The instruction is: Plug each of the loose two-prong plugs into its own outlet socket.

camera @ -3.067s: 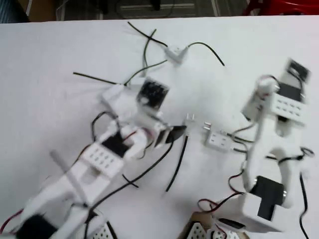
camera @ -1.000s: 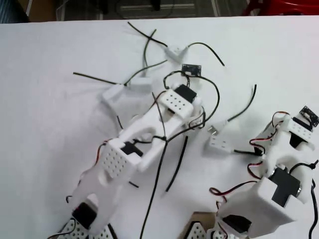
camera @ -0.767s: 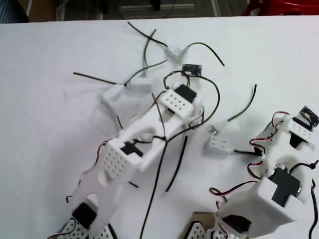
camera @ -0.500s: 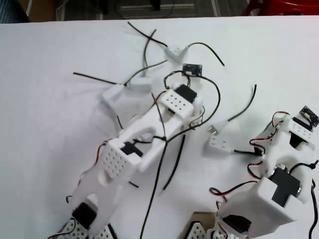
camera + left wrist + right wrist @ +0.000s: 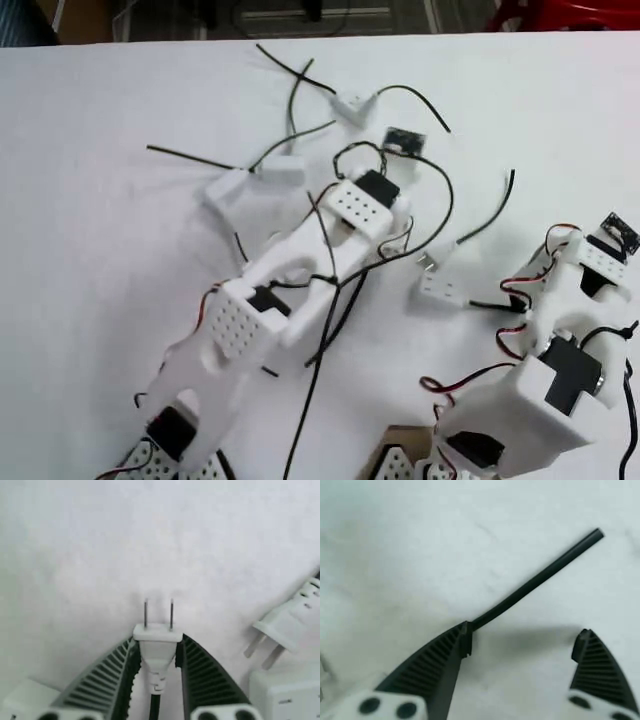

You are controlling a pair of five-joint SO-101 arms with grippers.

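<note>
My left gripper (image 5: 157,640) is shut on a white two-prong plug (image 5: 157,637), its prongs pointing away over bare white table. A second loose plug (image 5: 282,630) lies close beside it, resting by a white outlet socket (image 5: 285,697). In the high view that plug (image 5: 437,258) sits at the edge of the socket block (image 5: 443,290), just right of the left arm's wrist (image 5: 352,205). My right gripper (image 5: 524,632) stands open above a black cable end (image 5: 535,582), holding nothing. The right arm (image 5: 585,265) sits at the table's right side.
Further white sockets lie at the far middle (image 5: 352,105) and left of centre (image 5: 228,187), (image 5: 280,168), with loose black cables running from them. The held plug's cable (image 5: 335,320) trails under the left arm. A corner of another white block (image 5: 22,700) lies near the left gripper.
The left arm has stretched out over the table's middle with the plug; in the last second its wrist edged right and the trailing cable slid left. The right arm drew back to the right.
</note>
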